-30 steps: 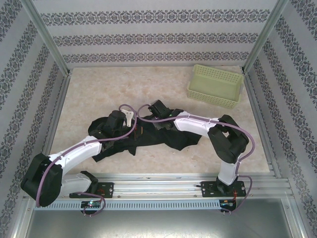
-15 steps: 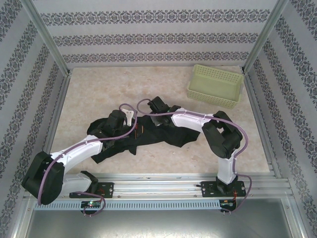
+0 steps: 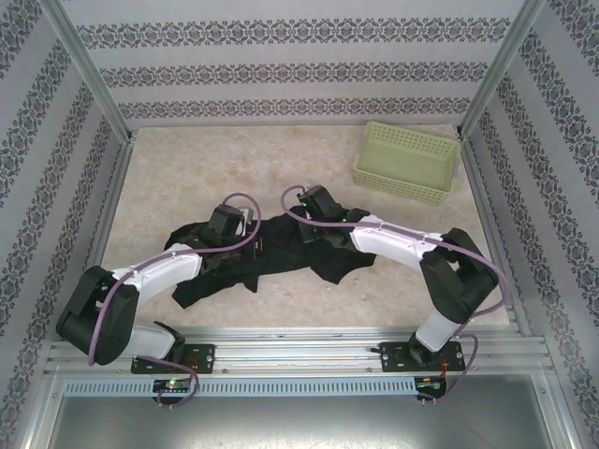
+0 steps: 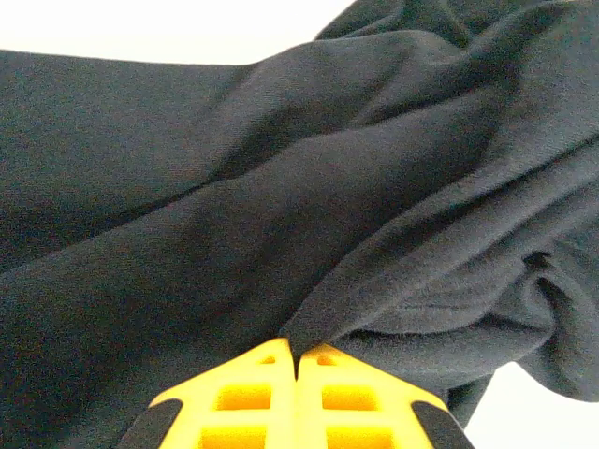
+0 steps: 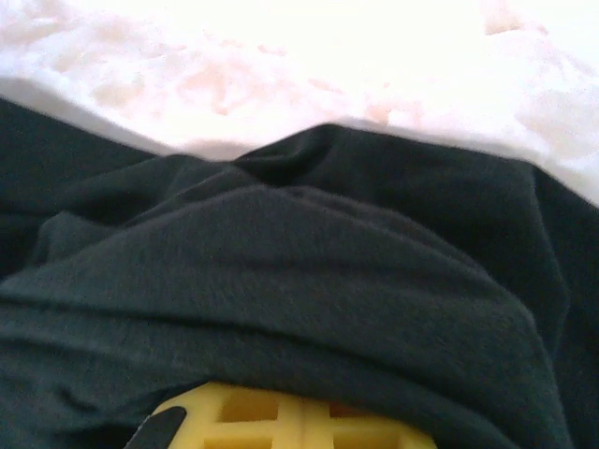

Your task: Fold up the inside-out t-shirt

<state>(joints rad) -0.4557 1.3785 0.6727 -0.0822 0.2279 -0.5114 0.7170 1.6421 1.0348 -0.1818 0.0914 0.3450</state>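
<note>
Black soft cloth lay bunched in a long, wrinkly heap near the front of the pale stone-look table (image 3: 187, 168). It was the plain black inside-out t-shirt (image 3: 281, 251), not folded yet. The left gripper (image 4: 298, 354) had its yellow fingers (image 4: 248, 398) pressed together on a fold (likely to lift and spread it). The right gripper (image 5: 281, 416) was closed too, but sat half under the cloth, so whether it gripped any could not be told. The pale green plastic basket with little holes (image 3: 407, 166) stood well apart.

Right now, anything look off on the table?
Only the t-shirt: bunched in a wrinkled strip, not flat, a fold pinched in the left gripper. The basket sits upright; nothing looks spilled or torn.
</note>
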